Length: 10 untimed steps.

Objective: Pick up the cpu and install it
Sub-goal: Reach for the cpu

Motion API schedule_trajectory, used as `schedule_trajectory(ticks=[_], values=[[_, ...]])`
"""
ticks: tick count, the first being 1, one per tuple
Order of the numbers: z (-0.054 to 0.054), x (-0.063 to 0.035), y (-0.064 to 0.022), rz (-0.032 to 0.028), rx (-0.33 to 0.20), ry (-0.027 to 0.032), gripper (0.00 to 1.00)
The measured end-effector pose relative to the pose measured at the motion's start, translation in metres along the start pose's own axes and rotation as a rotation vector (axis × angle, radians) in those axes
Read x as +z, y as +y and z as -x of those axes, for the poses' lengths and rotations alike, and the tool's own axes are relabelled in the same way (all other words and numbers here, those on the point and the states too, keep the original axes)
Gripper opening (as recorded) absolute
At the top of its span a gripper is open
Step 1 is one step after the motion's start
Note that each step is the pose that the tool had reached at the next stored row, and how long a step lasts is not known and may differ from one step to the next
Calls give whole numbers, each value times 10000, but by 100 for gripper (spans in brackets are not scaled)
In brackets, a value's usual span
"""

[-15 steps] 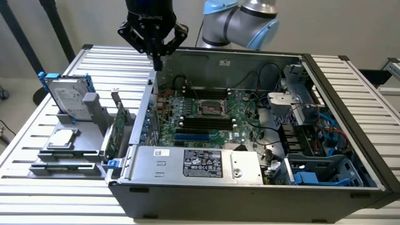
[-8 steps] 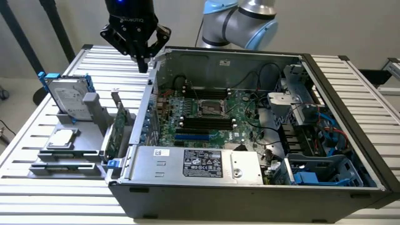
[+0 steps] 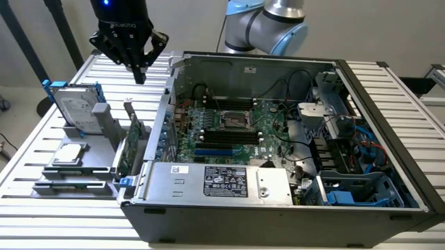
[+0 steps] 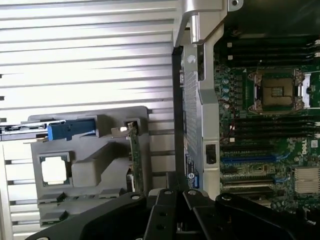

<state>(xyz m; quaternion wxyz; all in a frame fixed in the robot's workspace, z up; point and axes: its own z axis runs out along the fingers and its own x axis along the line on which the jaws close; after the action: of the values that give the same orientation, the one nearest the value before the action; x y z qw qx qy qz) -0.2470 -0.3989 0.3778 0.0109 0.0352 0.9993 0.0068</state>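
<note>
CPU (image 3: 68, 153) lies flat in grey holder (image 3: 104, 143) on slatted table (image 3: 70, 219), well below claw (image 3: 139, 78), to exterior view's left of it, untouched. Claw fully closed, empty, hanging btwn hard drive (image 3: 75, 112) & open PC case (image 3: 278, 224).

Bright, even light — glare whitens the slatted table (image 4: 90, 45) — soft shadows.

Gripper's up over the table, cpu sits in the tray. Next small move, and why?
Probably shift the gripper across until it hangs over the cpu. It is shut and empty, high above the slatted table beyond the gray holder, while the cpu lies flat in that holder, untouched.
</note>
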Motion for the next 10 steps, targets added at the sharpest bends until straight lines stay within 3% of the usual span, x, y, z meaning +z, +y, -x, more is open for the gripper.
schedule_trajectory(ticks=[10], values=[[-456, 53, -33, -234, -7, -17, 11]])
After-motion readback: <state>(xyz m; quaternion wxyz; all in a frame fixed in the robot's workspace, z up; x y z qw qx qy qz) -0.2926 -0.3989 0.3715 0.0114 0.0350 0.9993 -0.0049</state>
